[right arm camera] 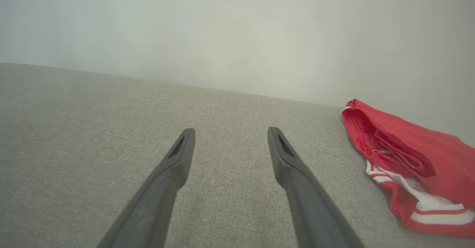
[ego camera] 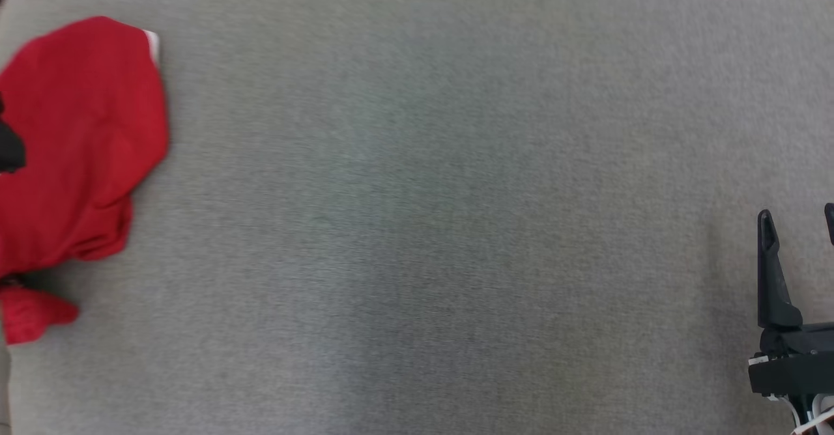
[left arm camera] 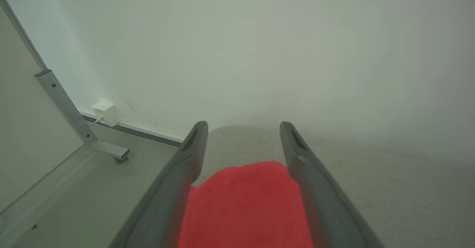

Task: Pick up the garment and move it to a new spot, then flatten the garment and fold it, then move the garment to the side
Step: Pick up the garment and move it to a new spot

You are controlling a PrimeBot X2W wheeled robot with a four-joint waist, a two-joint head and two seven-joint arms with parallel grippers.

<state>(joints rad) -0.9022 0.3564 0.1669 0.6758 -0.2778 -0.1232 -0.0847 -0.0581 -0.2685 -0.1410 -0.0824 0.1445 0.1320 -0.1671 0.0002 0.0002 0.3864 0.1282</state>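
The garment (ego camera: 85, 142) is red cloth, bunched at the far left edge of the grey fabric surface (ego camera: 430, 213). Against it at that edge shows a small dark shape (ego camera: 10, 145). In the left wrist view my left gripper (left arm camera: 243, 129) stands open, its two fingers spread on either side of the red garment (left arm camera: 245, 203) just below them. My right gripper (ego camera: 798, 220) is open at the lower right, far from the garment. In its wrist view my right gripper (right arm camera: 230, 134) hovers over bare fabric, and red cloth with white stripes (right arm camera: 412, 159) lies to its right; I cannot tell whether that is the same garment.
Past the surface's edge in the left wrist view are the floor, a metal frame leg (left arm camera: 70, 110) with a foot, and a white wall box (left arm camera: 105, 112) with a cable. A pale wall (right arm camera: 237, 25) stands behind the surface.
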